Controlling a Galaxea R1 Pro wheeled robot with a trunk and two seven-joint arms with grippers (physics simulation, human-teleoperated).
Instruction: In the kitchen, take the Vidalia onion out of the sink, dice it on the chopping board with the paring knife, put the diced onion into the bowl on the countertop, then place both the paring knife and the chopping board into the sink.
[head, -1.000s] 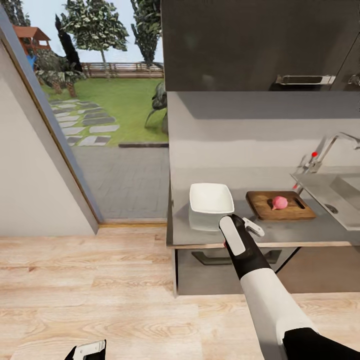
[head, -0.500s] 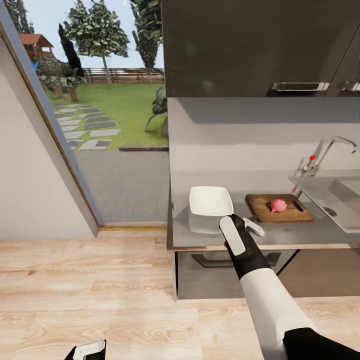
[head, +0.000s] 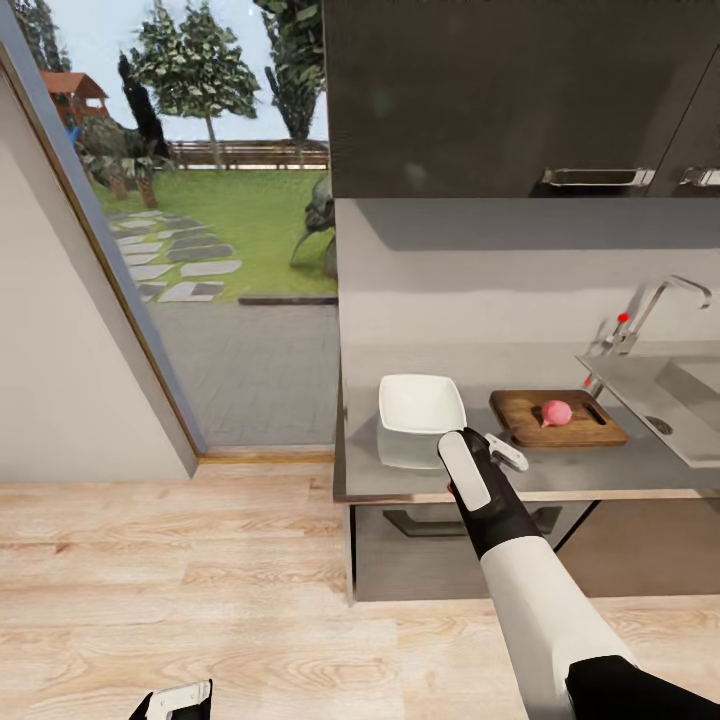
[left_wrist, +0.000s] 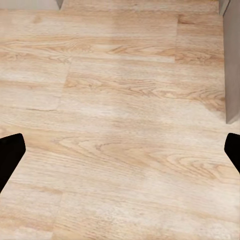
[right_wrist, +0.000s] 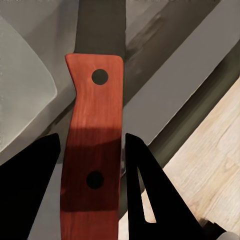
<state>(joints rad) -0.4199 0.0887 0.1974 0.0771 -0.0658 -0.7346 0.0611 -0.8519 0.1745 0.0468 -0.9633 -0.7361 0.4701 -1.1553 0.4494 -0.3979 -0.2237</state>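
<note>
Head view. The countertop surface (head: 560, 470) ran from centre frame to the right edge, its metal front edge crossing just above mid-height of the lower half. The bowl (head: 421, 403) sat near the surface's left end, with bare room between it and the left edge. To its right, apart from it, lay the chopping board (head: 525, 418) with the Vidalia onion (head: 557, 413) resting on it beside the slot handle. The sink (head: 690, 400) occupied the right edge of the frame, its near corner close to the board; the tap (head: 665, 300) rose behind it. The right gripper (head: 480, 468) reached over the front edge, just below the bowl. The left gripper (head: 180, 700) hung at the lower left over open wooden floor (head: 200, 580). Dark wall cabinets (head: 520, 90) spanned the upper right.

Left wrist view. The dark fingertips (left_wrist: 10, 155) stood wide apart at the frame's two sides, jaws open and empty, over bare floor planks.

Right wrist view. The jaws were closed on the red-orange handle of the paring knife (right_wrist: 95, 145), one dark finger at each side of it. The blade ran toward the top of the frame over the grey surface; the bowl's pale corner lay at the left, and the surface's front edge and floor at the lower right.
</note>
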